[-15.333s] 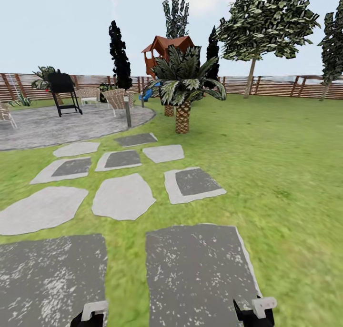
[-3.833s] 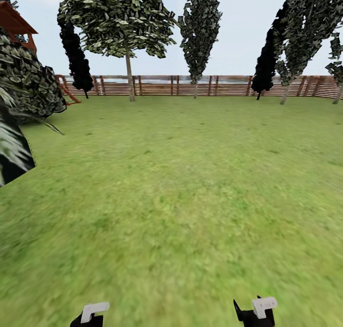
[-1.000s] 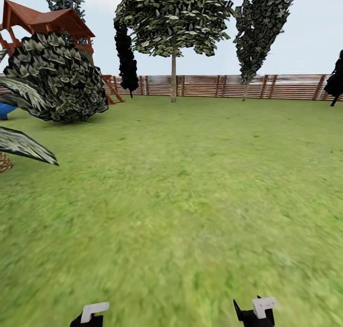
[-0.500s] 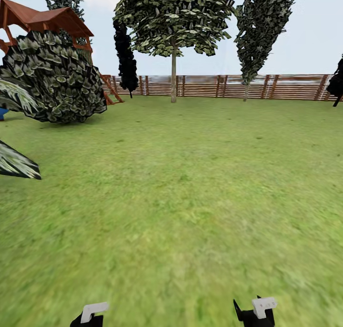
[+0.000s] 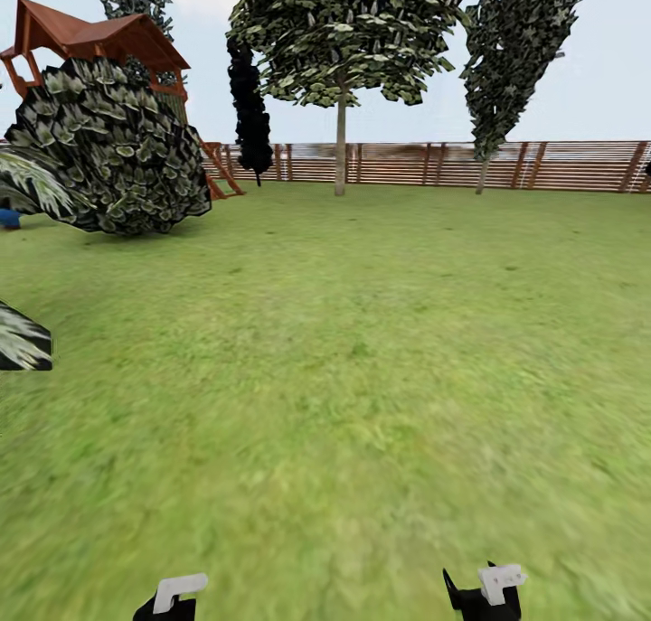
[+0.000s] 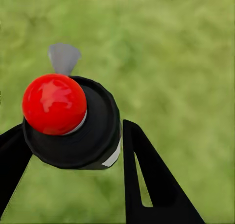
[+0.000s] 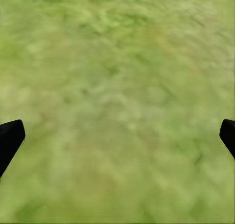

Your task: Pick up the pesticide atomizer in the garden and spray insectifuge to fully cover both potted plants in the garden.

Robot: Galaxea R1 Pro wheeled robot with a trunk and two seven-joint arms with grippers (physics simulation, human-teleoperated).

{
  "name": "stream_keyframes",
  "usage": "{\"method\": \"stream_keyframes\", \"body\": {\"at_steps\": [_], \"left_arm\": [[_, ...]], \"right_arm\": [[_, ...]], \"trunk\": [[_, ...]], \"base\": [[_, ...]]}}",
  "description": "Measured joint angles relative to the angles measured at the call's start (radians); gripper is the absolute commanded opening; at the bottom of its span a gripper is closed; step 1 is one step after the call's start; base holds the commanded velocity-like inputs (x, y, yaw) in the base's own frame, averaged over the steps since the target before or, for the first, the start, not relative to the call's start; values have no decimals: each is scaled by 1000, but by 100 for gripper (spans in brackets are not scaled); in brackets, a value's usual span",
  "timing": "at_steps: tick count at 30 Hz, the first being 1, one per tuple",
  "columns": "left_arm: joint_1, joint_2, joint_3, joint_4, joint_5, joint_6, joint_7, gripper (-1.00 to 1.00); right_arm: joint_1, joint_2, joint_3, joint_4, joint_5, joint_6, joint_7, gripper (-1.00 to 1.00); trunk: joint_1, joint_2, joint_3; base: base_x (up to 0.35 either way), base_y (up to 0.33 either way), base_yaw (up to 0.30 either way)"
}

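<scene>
In the left wrist view my left gripper [image 6: 73,136] is shut on the pesticide atomizer [image 6: 93,136]. I see the atomizer from above as a dark round body with a red knob [image 6: 54,104], a white label edge and a pale nozzle. My right gripper [image 7: 117,136] is open over bare grass, with its black fingertips [image 7: 10,138] far apart. In the head view both wrists sit at the lower edge, the left gripper [image 5: 172,598] and the right gripper [image 5: 484,594]. The garden lawn [image 5: 362,350] stretches ahead. The potted plants are out of view.
A brown slatted fence [image 5: 434,164] closes the far side of the lawn. Trees [image 5: 341,51] stand in front of it. At the left are a large leafy shrub [image 5: 108,160], a red-roofed playhouse [image 5: 90,38] and a palm frond tip [image 5: 23,341].
The whole head view has slid a little to the right and the palm frond has dropped toward the left edge, so the camera moved. Both grippers hold the same pose.
</scene>
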Motion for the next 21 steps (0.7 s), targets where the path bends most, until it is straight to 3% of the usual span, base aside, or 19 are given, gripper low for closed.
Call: {"method": "stream_keyframes", "body": {"at_steps": [21], "left_arm": [[0, 1, 0, 0, 0, 0, 0, -100]], "right_arm": [[0, 0, 0, 0, 0, 0, 0, 100]], "trunk": [[0, 0, 0]], "base": [[340, 0, 116]]}}
